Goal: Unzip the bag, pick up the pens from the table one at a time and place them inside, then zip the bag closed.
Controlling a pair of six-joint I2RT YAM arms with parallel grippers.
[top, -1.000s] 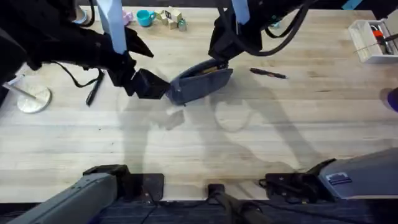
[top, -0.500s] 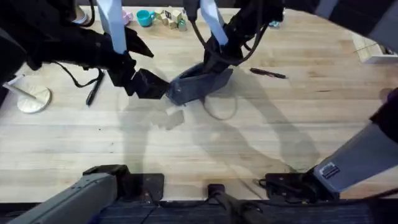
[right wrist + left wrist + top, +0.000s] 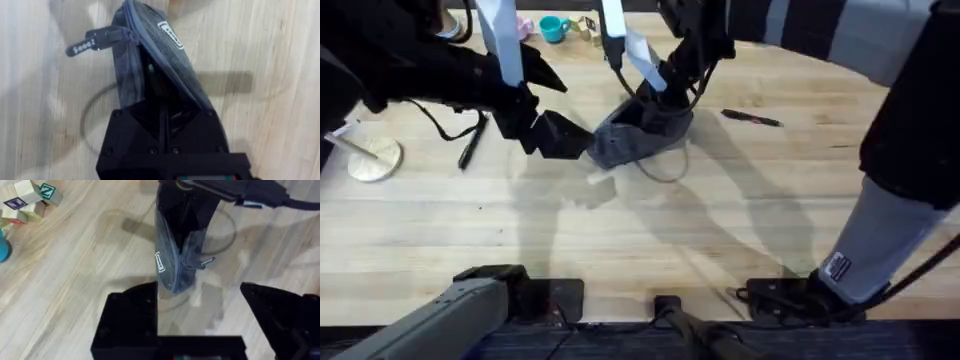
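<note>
Grey-blue fabric pencil pouch [image 3: 640, 135] sits upper centre on the table [image 3: 720, 230], my right gripper [image 3: 660, 95] narrowly closed inside its mouth, left gripper [image 3: 200, 325] spread wide beside its end, so I'd release low.

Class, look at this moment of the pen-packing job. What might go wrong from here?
1. The right gripper is pushed into the bag. The left gripper sits open beside the bag's end, so pulling out may drag or tip the bag.
2. The zipper tab hangs loose by the opening and could snag.
3. A pen lies close to the right arm, which might knock it.
</note>
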